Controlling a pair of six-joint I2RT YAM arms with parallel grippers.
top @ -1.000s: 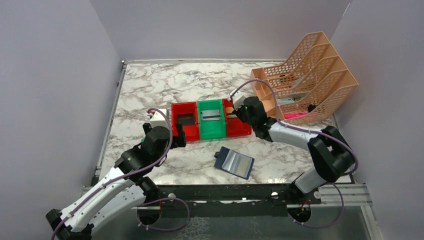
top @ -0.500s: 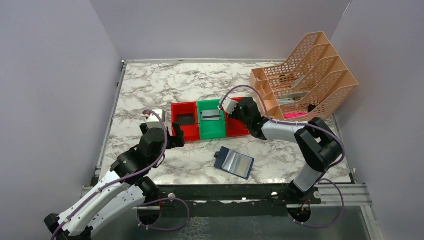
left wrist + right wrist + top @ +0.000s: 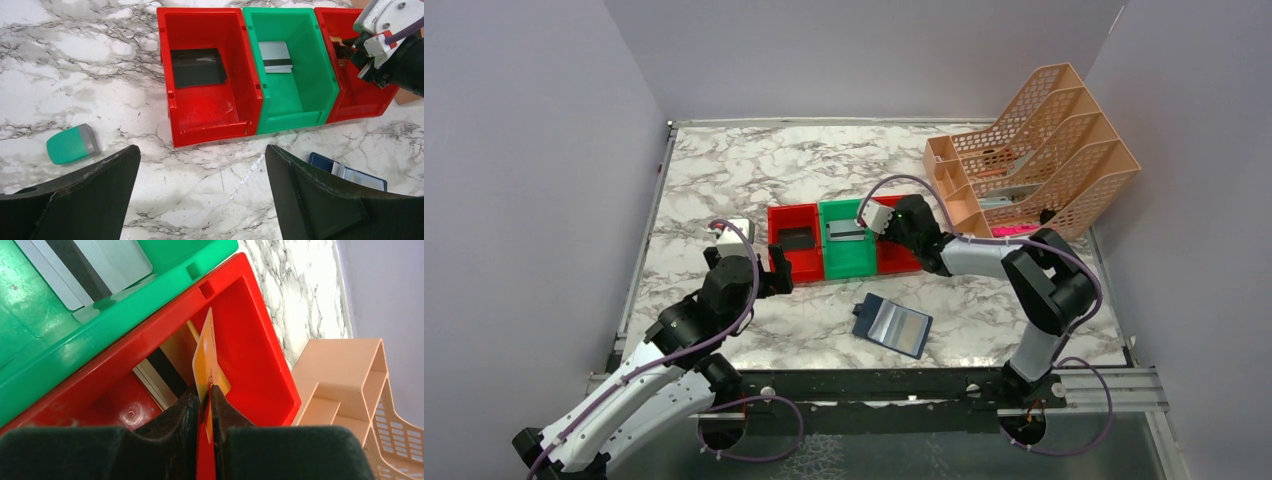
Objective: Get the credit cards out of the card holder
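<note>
Right gripper [image 3: 886,230] hangs over the right red bin [image 3: 904,262] from overhead; the card holder [image 3: 894,325] lies open by the front edge of the counter [image 3: 724,170]. On left wrist I see the left gripper [image 3: 200,155] spread wide, black card [image 3: 197,67] in the left red bin [image 3: 210,112], silver card [image 3: 275,56] in the green bin [image 3: 295,105]. On right wrist, fingers [image 3: 182,415] release the gold card [image 3: 212,370] edge-on.

Left gripper [image 3: 202,156] gapes; right gripper [image 3: 205,396] releases a card [image 3: 206,355]

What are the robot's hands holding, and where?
The right hand is letting go of the gold card in the right red bin. The open left hand holds nothing.
</note>
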